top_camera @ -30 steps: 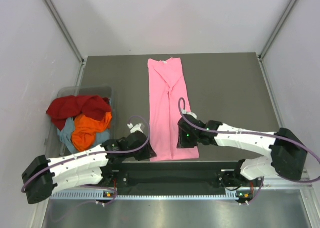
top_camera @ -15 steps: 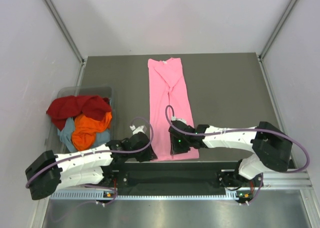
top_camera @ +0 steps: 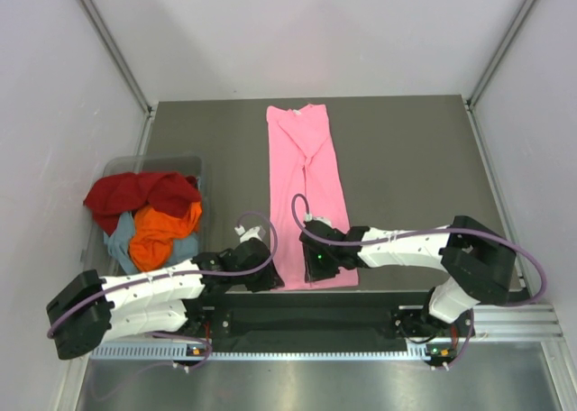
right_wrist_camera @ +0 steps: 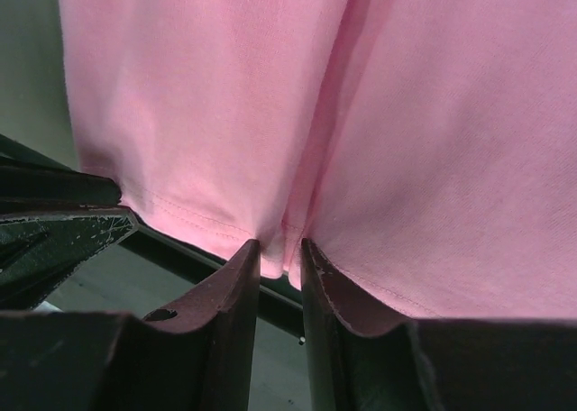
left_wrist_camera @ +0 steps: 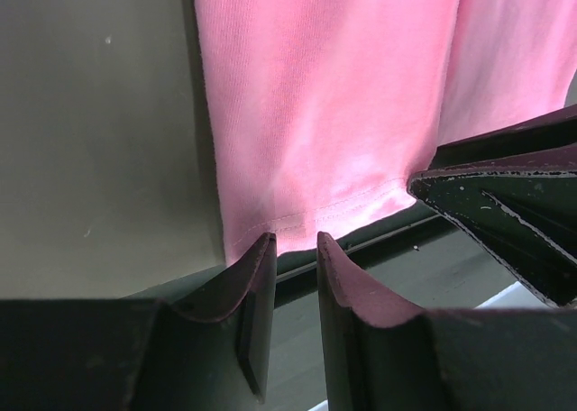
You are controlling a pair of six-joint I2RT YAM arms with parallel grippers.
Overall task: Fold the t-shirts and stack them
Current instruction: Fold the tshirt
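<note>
1. Far left of the left fingers: bin [top_camera: 195,164] holding the dark red t-shirt [top_camera: 140,193], orange t-shirt [top_camera: 162,232] and grey-blue t-shirt [top_camera: 115,245], all crumpled, well apart from both grippers, not folded yet
2. Left gripper [top_camera: 264,276] is low at the near edge of the table [top_camera: 415,159]; its tips sit at the near-left corner of the pink hem. The wrist view shows the jaws a thin slit apart with no cloth seen inside the slit; cannot tell if the tips nip the hem edge
3. Pink t-shirt [top_camera: 306,190] lies flat as a narrow strip with the sides folded in. Its long axis runs straight away from both sets of fingers, neck at the far end, and the hem is touching or just beyond the tips
4. Right gripper [top_camera: 317,262] is just right of the left one, on the same hem where the two folded-in flaps meet. Its jaws are also nearly together and a bit of hem dips toward the gap; cannot tell whether it is pinched
5. Key relation: the cloth is ahead of both grippers, not beside them, and both arms are about equally near the hem. The next move is likely to pinch the hem and carry it forward along the long axis toward the neck, halving the strip. The risk is that one side grabs only the top layer
</note>
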